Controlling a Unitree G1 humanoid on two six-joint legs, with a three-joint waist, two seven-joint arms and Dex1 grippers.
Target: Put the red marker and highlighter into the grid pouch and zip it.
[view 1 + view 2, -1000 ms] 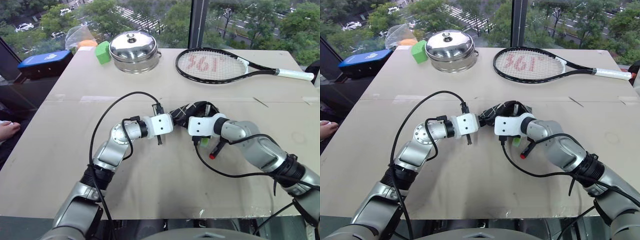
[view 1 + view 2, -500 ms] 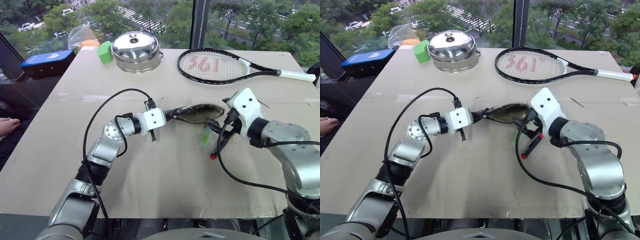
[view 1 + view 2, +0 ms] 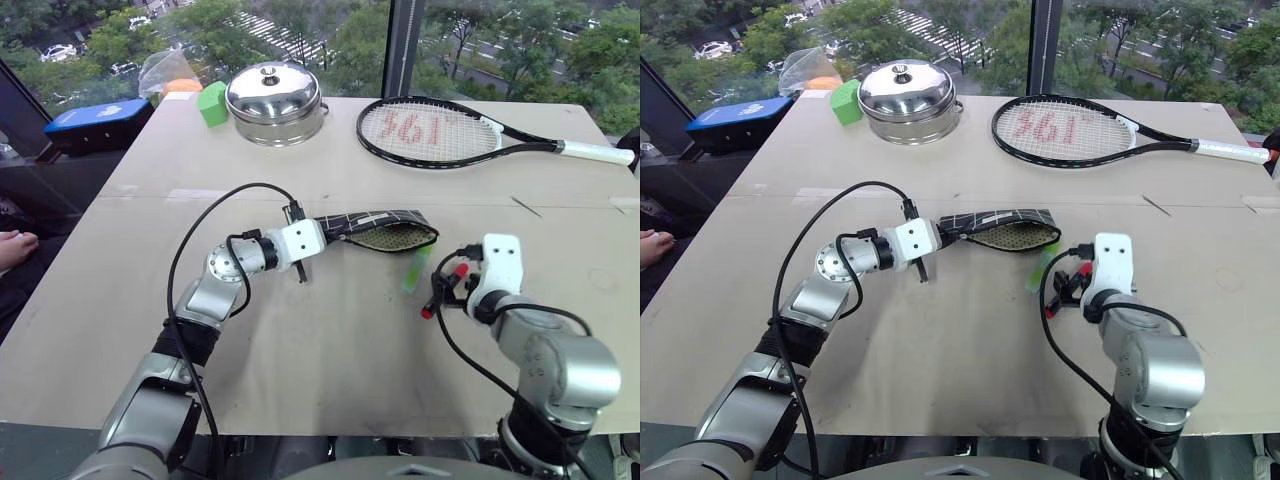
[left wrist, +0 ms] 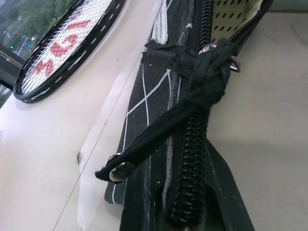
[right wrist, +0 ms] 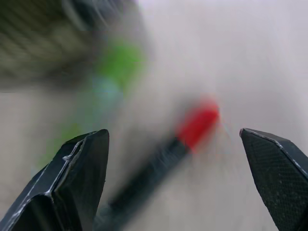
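Gripping the near-left end of the grid pouch [image 3: 378,229] by its zipper edge, the left claw [image 3: 322,232] is clamped closed; the pouch mouth gapes, showing pale dotted lining. The right claw [image 5: 173,159] stands wide apart, holding nothing, poised over the red marker [image 5: 159,154] on the surface [image 3: 300,350]. The highlighter [image 3: 412,272] lies at 9 o'clock of the marker, at 5 o'clock of the pouch mouth.
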